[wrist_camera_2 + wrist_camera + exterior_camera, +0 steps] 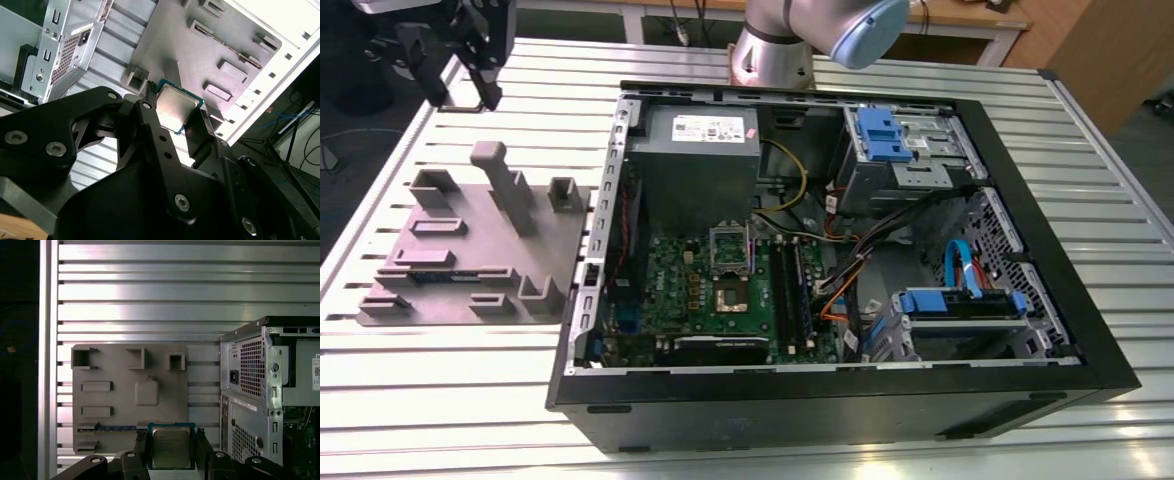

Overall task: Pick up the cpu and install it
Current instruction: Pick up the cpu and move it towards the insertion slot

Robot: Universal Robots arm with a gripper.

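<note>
Silver-topped and blue-green-rimmed, the cpu sits pinched by two opposite edges between the closed fingers of the gripper, raised over the grey fixture tray on the slatted metal table; the edge grip likely keeps the fingers off its contact face. In the exterior view the arm hangs beyond the tray's far corner, well apart from the open computer case; the case lies on its side, presumably so the motherboard socket faces upward, its metal frame apparently swung open. The chip's underside is turned from both wrist cameras; where the pads meet its rim is masked by the black linkage, and the gripper's upper part is cropped at the exterior view's edge.
</note>
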